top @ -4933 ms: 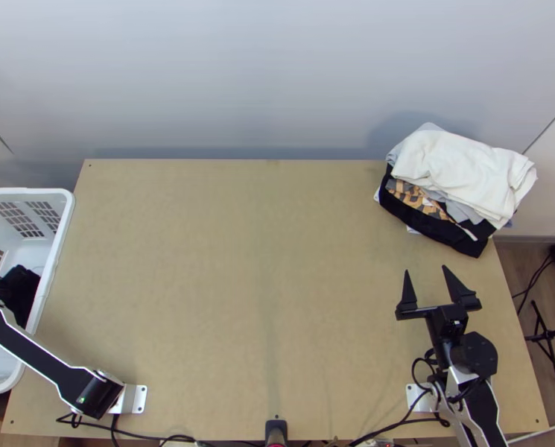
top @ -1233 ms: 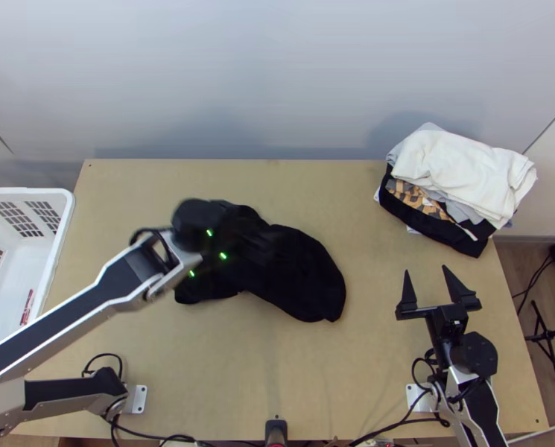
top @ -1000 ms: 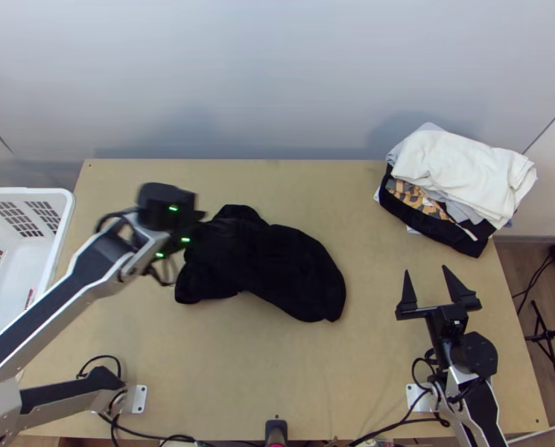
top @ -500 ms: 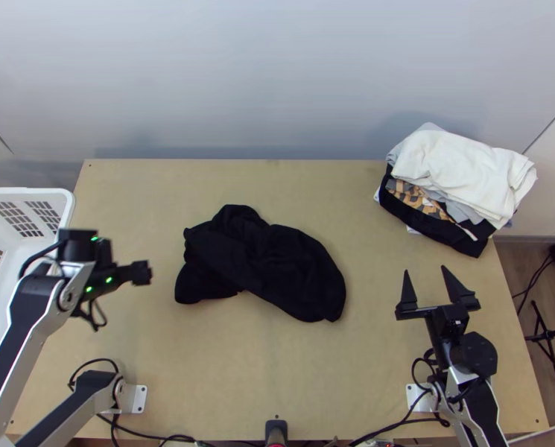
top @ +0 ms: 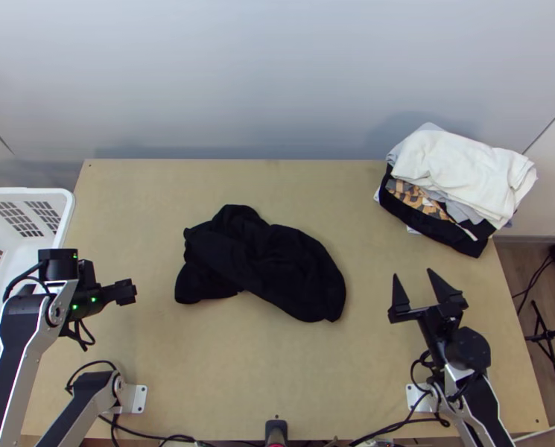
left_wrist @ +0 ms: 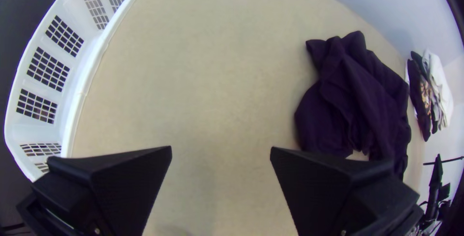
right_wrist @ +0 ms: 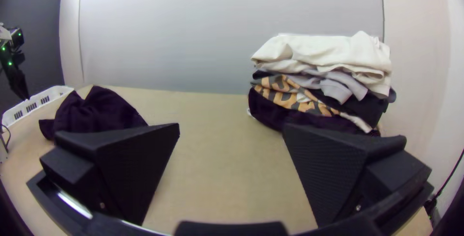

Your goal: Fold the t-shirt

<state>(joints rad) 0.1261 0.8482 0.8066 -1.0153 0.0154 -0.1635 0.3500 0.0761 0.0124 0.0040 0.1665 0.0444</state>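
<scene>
In the top view, the shirt [top: 270, 264] lies bunched mid-frame, likely so that both arms can reach it; the left gripper [top: 132, 291] hangs at the left beside the basket [top: 68, 216], off the cloth; the right gripper [top: 413, 273] points up from the lower right; the pile [top: 463, 171] sits upper right, probably to spare folding room; in the left wrist view, the fingers are wide apart, holding nothing; in the right wrist view, likewise apart and unloaded, perhaps for a coming grasp

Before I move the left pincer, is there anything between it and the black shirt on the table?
Nothing visible stands between the open left pincer and the bunched black shirt; bare tabletop separates them. The white basket lies on the side away from the shirt, so it isn't in the way.
</scene>
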